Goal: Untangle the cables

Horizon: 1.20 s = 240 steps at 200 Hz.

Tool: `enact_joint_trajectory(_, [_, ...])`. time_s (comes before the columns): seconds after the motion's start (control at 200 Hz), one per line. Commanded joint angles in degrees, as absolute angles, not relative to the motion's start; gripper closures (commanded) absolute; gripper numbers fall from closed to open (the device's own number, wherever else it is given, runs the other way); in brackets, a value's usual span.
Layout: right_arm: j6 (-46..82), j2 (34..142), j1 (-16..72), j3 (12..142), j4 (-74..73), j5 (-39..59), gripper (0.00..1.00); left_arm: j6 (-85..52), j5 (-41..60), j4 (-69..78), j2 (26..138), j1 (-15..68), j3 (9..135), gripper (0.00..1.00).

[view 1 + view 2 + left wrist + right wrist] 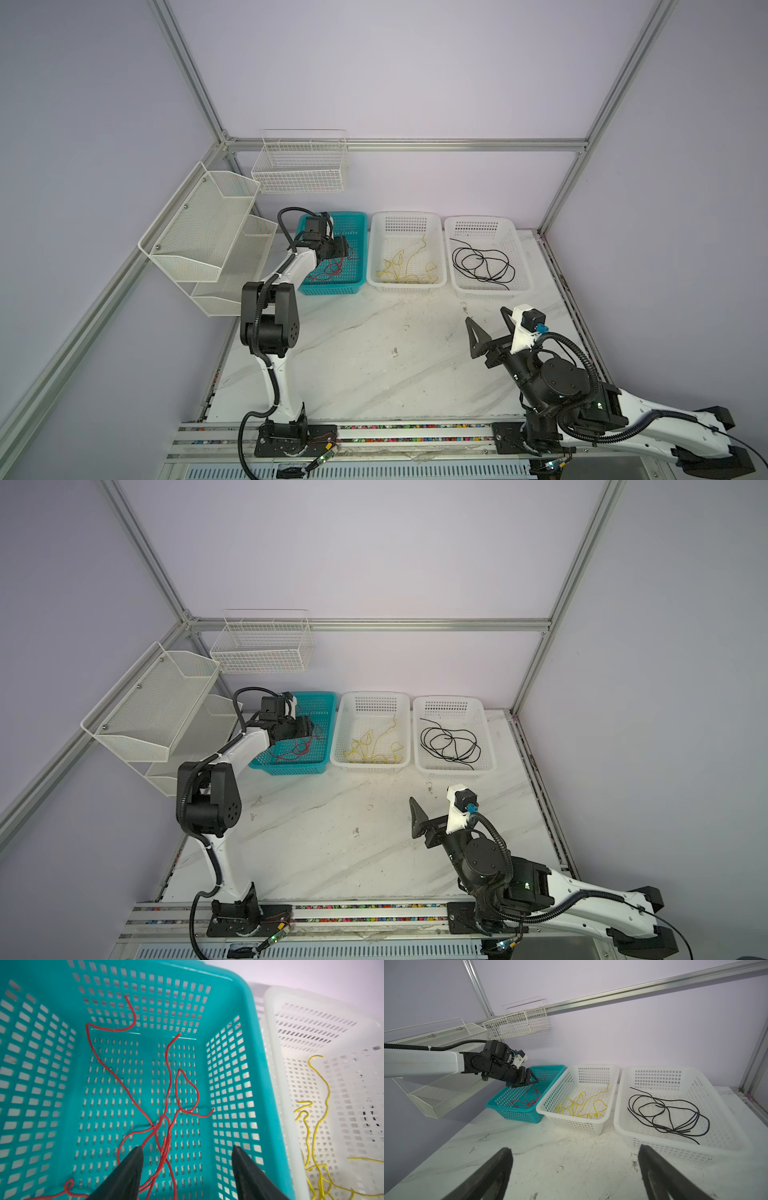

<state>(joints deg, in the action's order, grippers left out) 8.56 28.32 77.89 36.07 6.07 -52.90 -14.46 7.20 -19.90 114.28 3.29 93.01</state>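
The cables lie sorted by colour in three baskets at the back of the table. Red cables (332, 270) (166, 1118) lie loose in the teal basket (332, 289). Yellow cables (405, 266) fill the middle white basket (376, 249), and black cables (482, 264) the white basket on the right (523, 266). My left gripper (187, 1147) (347, 249) hangs open over the teal basket. Red strands run between its fingers close to one of them, unclamped. My right gripper (575, 1148) (487, 322) stands wide open and empty above the bare table, in front of the black cables' basket.
Two mesh shelves (208, 232) jut from the left wall beside the left arm. A wire basket (299, 166) hangs on the back wall. Aluminium frame posts edge the marble table (374, 353); a rail runs along its front.
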Motion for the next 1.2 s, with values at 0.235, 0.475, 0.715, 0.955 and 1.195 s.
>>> enact_joint_trajectory(0.235, [7.80, 27.82, 77.87, 35.11, 4.27, -53.17, 0.03, -19.84, 7.33, -12.86, 98.18, 3.47, 86.96, 0.00])
enact_joint_trajectory(0.475, [7.85, 28.04, 77.87, 35.16, 4.26, -53.42, 0.03, -19.16, 0.78, -9.97, 86.48, 5.51, 77.00, 0.00])
enact_joint_trajectory(0.715, [8.15, 27.69, 77.87, 35.09, 3.92, -54.20, 0.03, -18.56, -8.93, -6.48, 74.39, 10.80, 64.84, 0.00])
enact_joint_trajectory(0.955, [9.62, 26.48, 77.87, 34.99, 3.67, -55.63, 0.03, -19.32, -15.79, -8.65, 65.06, 17.07, 57.22, 0.00])
enact_joint_trajectory(1.195, [11.16, 26.27, 77.86, 34.67, 3.41, -56.71, 0.03, -20.24, -16.40, -16.37, 55.46, 19.15, 50.56, 0.00])
